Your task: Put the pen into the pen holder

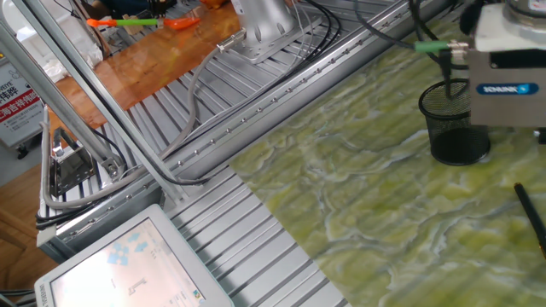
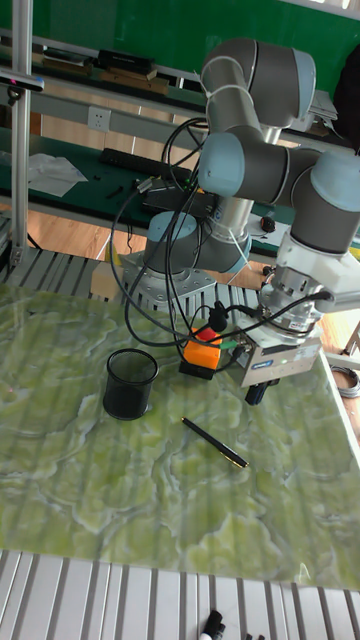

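Note:
The pen holder (image 2: 130,383) is a black mesh cup standing upright on the green marbled table; in the fixed view the pen holder (image 1: 452,128) is partly covered by the gripper's grey body. The pen (image 2: 214,442) lies flat and diagonal on the table to the right of the cup, and only a short stretch of the pen (image 1: 532,215) shows at the right edge of the fixed view. My gripper (image 2: 256,393) hangs just above the table, beyond the pen's right end. Its dark fingers read as one stub, so the gap between them is hidden. Nothing shows in it.
An orange-and-black box (image 2: 203,356) is fixed to the gripper above the table, with cables running to it. A green-and-orange stick (image 1: 141,24) lies on the wooden bench at the back. A screen (image 1: 119,266) and aluminium rails (image 1: 256,111) border the table.

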You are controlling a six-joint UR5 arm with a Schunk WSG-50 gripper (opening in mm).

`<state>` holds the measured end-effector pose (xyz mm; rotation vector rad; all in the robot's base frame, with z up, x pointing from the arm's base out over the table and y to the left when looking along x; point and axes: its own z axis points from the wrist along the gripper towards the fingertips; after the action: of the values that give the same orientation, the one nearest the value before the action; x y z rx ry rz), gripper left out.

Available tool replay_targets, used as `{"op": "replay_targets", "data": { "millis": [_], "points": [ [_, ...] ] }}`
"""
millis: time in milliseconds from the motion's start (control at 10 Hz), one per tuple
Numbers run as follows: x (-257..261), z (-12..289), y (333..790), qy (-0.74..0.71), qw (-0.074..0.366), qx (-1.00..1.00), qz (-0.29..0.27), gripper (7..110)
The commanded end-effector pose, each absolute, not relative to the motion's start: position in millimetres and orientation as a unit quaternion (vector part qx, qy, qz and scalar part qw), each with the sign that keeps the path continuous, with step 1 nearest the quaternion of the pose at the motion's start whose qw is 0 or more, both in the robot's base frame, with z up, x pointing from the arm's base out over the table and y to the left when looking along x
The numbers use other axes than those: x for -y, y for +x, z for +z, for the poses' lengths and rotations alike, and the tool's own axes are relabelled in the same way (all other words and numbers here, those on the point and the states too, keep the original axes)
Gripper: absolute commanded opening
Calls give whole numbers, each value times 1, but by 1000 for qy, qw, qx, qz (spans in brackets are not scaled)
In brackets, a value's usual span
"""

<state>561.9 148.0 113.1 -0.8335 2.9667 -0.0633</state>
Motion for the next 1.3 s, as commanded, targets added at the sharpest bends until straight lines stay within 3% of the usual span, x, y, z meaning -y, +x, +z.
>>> {"op": "replay_targets", "data": {
  "millis": [0, 600, 900, 1000, 1200],
  "points": [
    [-154, 106, 555, -272, 31, -962, -13, 7],
    [-152, 107, 563, -234, 41, -971, -16, 7],
    [-153, 121, 627, -201, 171, -964, -40, 7],
    [-158, 123, 632, -193, 184, -963, -32, 7],
    [-157, 119, 621, -173, 161, -971, -25, 7]
  ]
}}
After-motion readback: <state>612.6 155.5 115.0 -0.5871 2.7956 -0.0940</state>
